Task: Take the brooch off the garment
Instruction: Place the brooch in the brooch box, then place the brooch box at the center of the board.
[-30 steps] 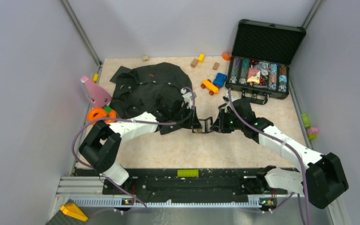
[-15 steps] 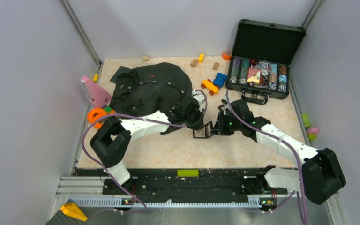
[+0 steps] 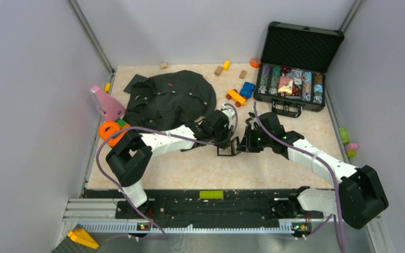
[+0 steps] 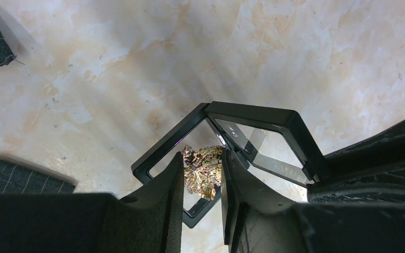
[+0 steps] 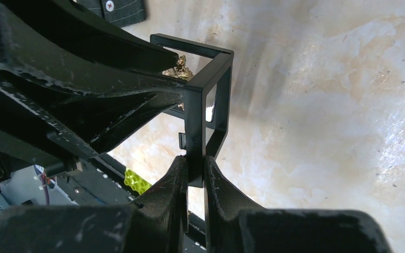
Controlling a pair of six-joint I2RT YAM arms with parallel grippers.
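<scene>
I am looking down from the top camera at the 2 arms, which are meeting near the middle of the table [image 3: 274, 163], just right of the garment [image 3: 169, 97]. The garment is lying crumpled at the far left of the table, and the left arm is reaching across its near edge. The left gripper [image 4: 202, 161] is pinching the brooch [image 4: 203, 171]: the crinkled gold piece is sitting between the 2 black fingers [image 4: 171, 184], and both are pressing on it. So the brooch is off the garment and hanging over a small black frame box [image 4: 253, 113], which is standing open in a V on the marbled surface. The brooch is showing against the clear window of the lower half; I cannot tell whether it is touching that film. The right gripper [image 5: 194, 163] is clenching 1 edge of the box's other half, with that frame rising upright from between its fingertips. In the right wrist view the brooch is peeking out at the far corner of the frame, beside the left gripper's fingers. A black case [image 3: 295, 52] is standing open at the far right of the table, well apart from both grippers.
</scene>
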